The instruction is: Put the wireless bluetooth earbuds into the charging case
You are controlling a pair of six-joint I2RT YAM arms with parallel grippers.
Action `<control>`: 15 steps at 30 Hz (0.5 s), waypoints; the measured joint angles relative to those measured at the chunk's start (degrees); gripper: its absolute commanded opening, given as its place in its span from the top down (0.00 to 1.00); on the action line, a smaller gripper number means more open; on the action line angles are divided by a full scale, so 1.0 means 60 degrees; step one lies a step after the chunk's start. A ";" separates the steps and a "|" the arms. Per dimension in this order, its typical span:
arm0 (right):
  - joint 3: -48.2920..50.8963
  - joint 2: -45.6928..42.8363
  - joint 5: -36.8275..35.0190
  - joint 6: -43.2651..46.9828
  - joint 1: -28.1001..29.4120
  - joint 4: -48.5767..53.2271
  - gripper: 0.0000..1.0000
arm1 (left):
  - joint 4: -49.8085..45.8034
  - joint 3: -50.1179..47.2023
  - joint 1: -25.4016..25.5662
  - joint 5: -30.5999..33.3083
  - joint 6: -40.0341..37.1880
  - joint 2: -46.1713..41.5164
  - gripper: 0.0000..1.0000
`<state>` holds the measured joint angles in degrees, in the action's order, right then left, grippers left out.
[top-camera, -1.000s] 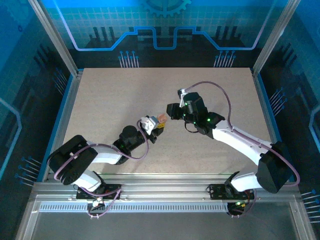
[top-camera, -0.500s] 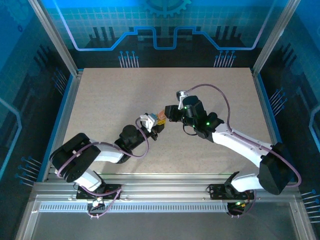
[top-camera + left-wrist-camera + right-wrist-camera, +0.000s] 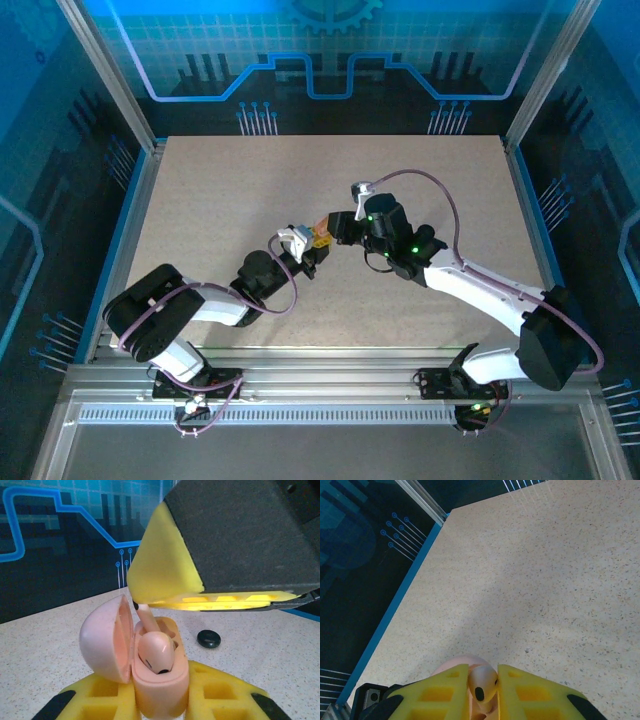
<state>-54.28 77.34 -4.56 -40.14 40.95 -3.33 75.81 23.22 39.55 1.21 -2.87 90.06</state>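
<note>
Scene: we see two arms meeting over the middle of a speckled table (image 3: 200,200), their tips almost touching.

Left gripper (image 3: 160,702): closed snugly around the lower body of the pink charging case (image 3: 161,687), which it holds upright with the mouth facing up.

Lid (image 3: 105,640): swung open and standing to one side of the case mouth.

Right gripper (image 3: 483,672): closed to a narrow gap on the held earbud (image 3: 485,681), a pale pink one pinched by its bulb between the yellow pads. It is directly above the case.

Where the earbuds are: the seated earbud (image 3: 156,652) sits in one well of the case. In the left wrist view, the stem of the held one points down at the empty well behind it. We cannot tell whether the stem has touched the well.

Elsewhere: a small dark round piece (image 3: 208,638) lies on the table beyond the case. We cannot tell what it is.

How the earbud will handle: we judge it very light, hard-shelled, smooth and rounded, so it is likely to twist or squirt out of a pinch. It probably drops into its well with little force once the stem lines up.

Where to hold: across the bulb, as it is held now, so the stem is free to lead. The case is best gripped low on its body, clear of the lid and the wells.

Risk: a tilted stem could catch on the rim or nudge the seated earbud.
</note>
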 measured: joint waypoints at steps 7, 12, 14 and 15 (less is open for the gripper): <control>0.0135 -0.0076 -0.0051 0.0004 0.0066 -0.0244 0.80 | 0.0066 0.0000 0.0000 0.0084 0.0004 0.0004 0.83; 0.0331 -0.0266 -0.0164 0.0011 0.0229 -0.0284 0.80 | 0.0109 0.0033 0.0000 0.0149 0.0025 0.0004 0.83; 0.0372 -0.0302 -0.0182 0.0040 0.0237 -0.0288 0.80 | 0.0106 0.0051 0.0000 0.0164 0.0044 0.0033 0.83; 0.0375 -0.0313 -0.0186 0.0047 0.0240 -0.0284 0.80 | 0.0113 0.0062 0.0000 0.0171 0.0058 0.0040 0.83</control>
<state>-52.03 75.46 -5.67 -39.86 42.39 -5.04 76.49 23.59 39.55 2.24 -2.52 90.30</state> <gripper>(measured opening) 0.200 0.200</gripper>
